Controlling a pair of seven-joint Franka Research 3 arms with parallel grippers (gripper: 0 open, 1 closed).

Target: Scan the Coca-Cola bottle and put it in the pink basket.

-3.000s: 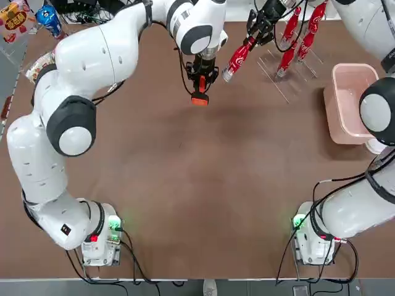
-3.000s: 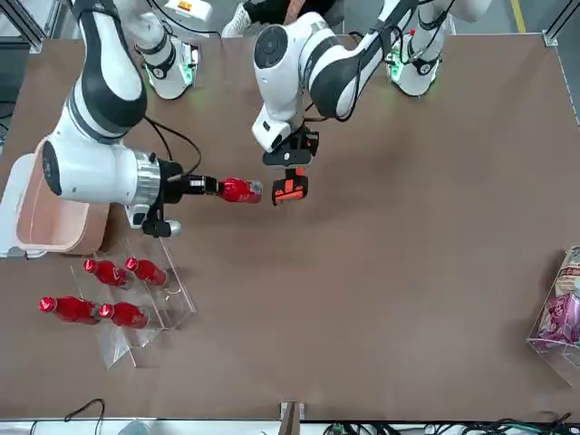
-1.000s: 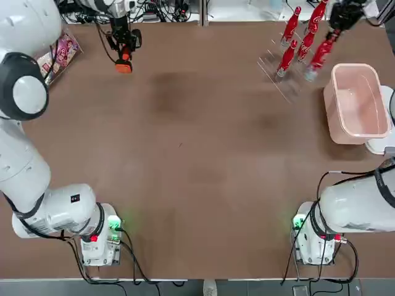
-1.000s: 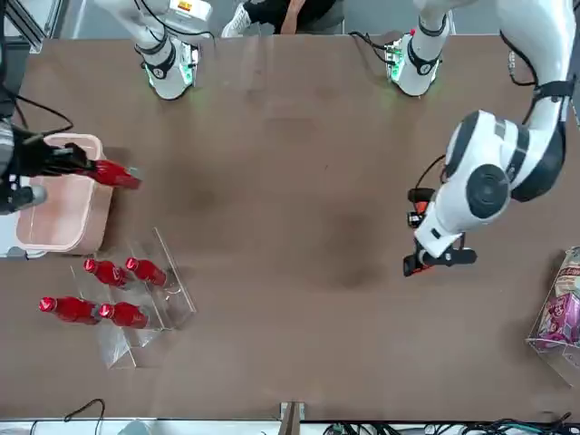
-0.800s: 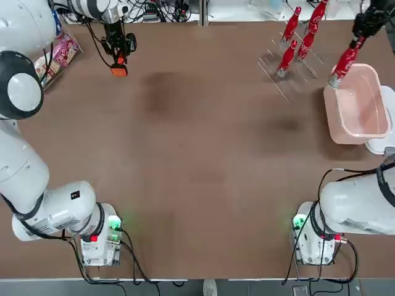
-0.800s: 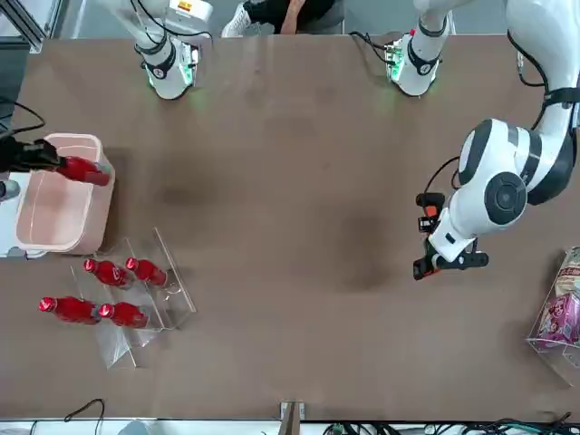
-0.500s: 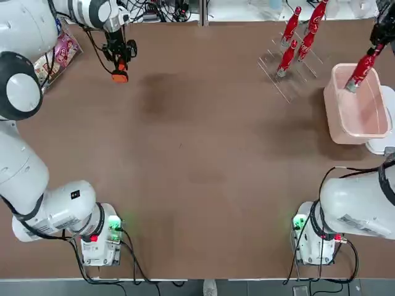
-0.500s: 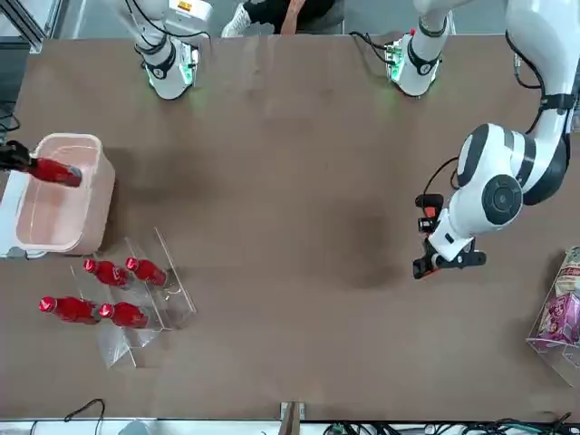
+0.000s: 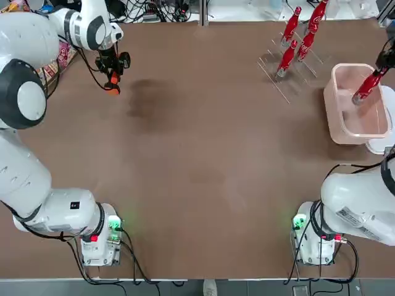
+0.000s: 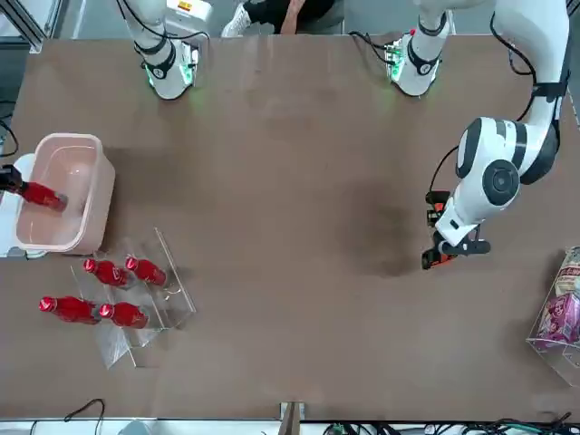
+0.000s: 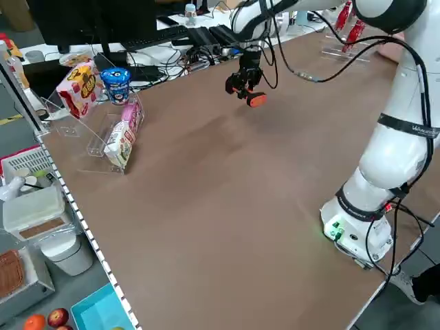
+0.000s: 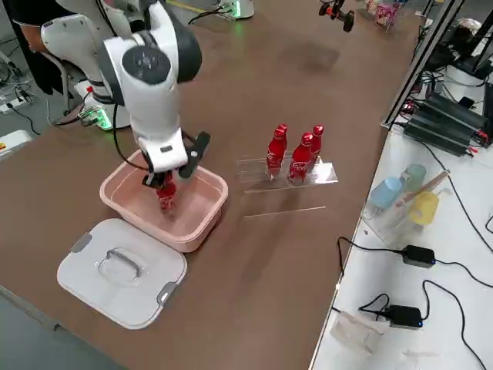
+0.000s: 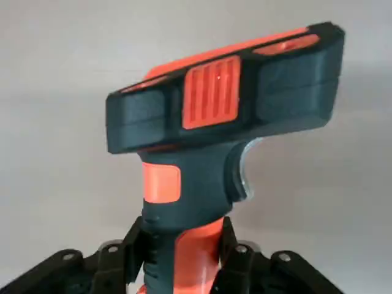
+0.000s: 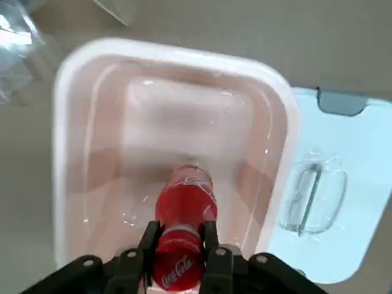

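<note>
A red Coca-Cola bottle [image 9: 368,85] hangs tilted, its free end dipping inside the pink basket [image 9: 329,114] at the table's far right. My right gripper [image 9: 378,71] is shut on the bottle's upper part. The right wrist view shows the bottle [image 14: 184,199] between the fingers [image 14: 149,236], above the floor of the basket [image 14: 59,128]. Whether it touches the floor I cannot tell. My left gripper [image 9: 111,73] is at the far left of the table, shut on the handle of an orange-black scanner [image 9: 112,86], which hangs well above the table.
Several more red bottles stand in a clear rack [image 9: 290,52] to the left of the basket. A white lid [image 12: 123,270] lies flat just beyond the basket's right side. Snack packs [image 10: 560,313] in a clear holder stand at the table's far left edge.
My right gripper carried the bottle from beside the rack over the basket rim and lowered it inside. The left gripper carried the scanner far to the left.
</note>
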